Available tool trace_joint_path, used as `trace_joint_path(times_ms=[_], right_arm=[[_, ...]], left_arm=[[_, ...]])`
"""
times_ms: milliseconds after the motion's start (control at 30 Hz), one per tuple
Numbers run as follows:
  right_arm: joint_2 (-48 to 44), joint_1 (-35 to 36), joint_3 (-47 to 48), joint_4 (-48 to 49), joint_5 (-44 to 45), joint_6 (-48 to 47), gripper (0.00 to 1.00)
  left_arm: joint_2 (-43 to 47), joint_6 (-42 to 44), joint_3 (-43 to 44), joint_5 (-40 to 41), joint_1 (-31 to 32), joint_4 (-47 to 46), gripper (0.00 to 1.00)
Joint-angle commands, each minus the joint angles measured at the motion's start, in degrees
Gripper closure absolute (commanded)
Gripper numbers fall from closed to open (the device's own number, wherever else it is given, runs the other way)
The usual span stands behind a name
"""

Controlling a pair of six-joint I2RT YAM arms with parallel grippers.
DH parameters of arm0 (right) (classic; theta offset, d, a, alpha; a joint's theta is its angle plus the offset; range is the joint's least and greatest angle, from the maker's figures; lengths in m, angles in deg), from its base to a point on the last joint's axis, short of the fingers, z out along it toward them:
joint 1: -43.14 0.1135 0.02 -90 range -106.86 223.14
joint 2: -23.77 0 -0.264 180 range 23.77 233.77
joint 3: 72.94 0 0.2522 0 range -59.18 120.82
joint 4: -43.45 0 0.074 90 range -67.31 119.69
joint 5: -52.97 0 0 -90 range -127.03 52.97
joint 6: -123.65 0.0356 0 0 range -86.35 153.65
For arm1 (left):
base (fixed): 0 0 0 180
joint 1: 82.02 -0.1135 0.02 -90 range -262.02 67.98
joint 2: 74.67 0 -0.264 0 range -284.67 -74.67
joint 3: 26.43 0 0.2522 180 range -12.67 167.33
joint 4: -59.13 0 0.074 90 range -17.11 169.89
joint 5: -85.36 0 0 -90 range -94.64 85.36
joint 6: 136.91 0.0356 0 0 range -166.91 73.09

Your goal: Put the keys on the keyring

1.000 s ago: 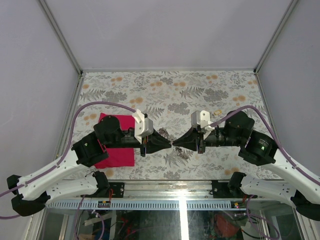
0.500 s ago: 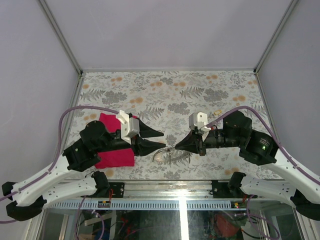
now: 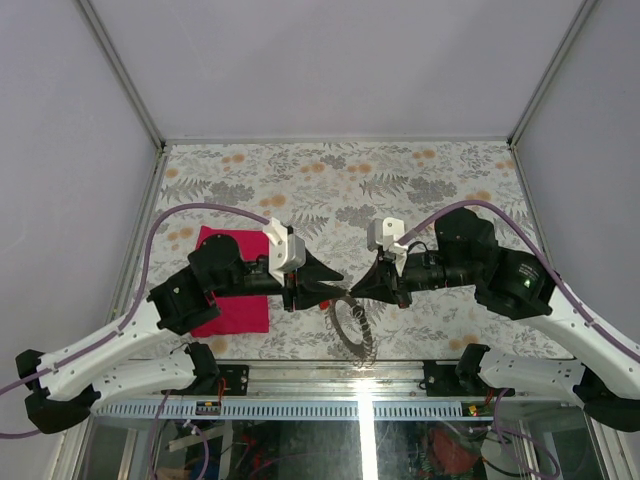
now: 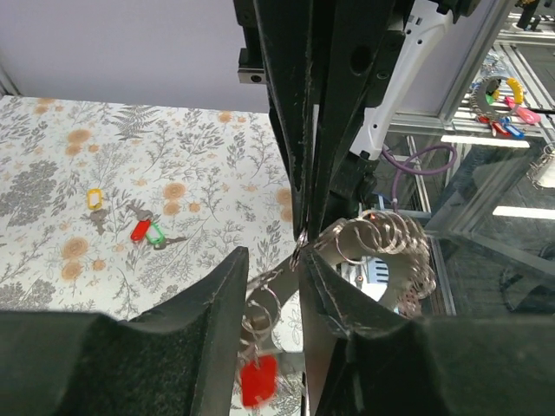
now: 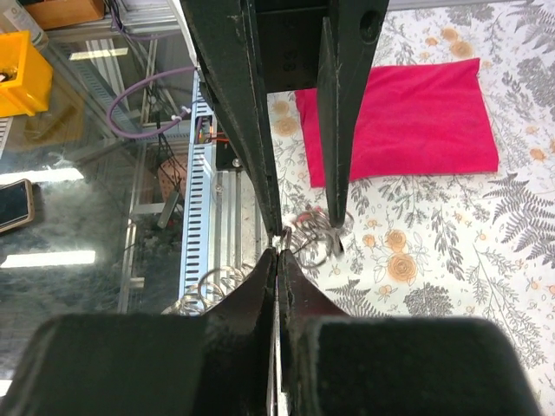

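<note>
Two grippers meet tip to tip, and your coming move turns on what sits between them. Your right gripper [image 5: 277, 253] is pressed fully closed, and the keyring [image 4: 381, 238] hangs from its tips, pinched near one end. Your left gripper [image 4: 273, 258] stands partly open with nothing in its grasp. The chain runs through the gap between its fingers, and I cannot tell whether it brushes either one.

From the pinch point the chain's long axis drops below both tips and curls back toward the arm bases (from overhead it draws a loose arc beneath the right gripper). So the chain lies dead ahead of the left gripper, inside its spread jaws. I judge the left to be the free arm, and the nearer one for any work on the chain.

I can vouch for four keys. One red-tagged key [image 4: 258, 381] seems to dangle from the chain just below the left fingers, blurred. Three lie loose on the table [image 4: 199, 165]: a yellow key [image 4: 94, 199], a red key [image 4: 139, 230] and a green key [image 4: 156, 234], the last two side by side. All three sit ahead of the left gripper, off to the left of its fingers and well apart from them. A dark shape beside the yellow one may be another key, but it is too small to tell.

There is one chain. One magenta cloth [image 5: 408, 121] lies flat beyond the right gripper's tips, behind the left gripper.
</note>
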Motion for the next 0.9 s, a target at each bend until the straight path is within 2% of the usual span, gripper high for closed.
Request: trace_joint_path(times_ms=[0, 533, 867], right_arm=[[0.68, 0.27, 3.81, -0.51, 0.07, -0.18, 1.0], [2.75, 0.34, 6.21, -2.74, 0.44, 0.08, 1.0], [2.56, 0.31, 6.31, -2.25, 0.14, 0.53, 1.0]], left_arm=[[-0.47, 0.86, 2.05, -2.6, -0.01, -2.34, 0.71], [-2.88, 2.06, 3.13, -5.46, -0.06, -0.1, 0.85], [-3.05, 2.54, 3.06, -5.87, -0.04, 0.9, 0.87]])
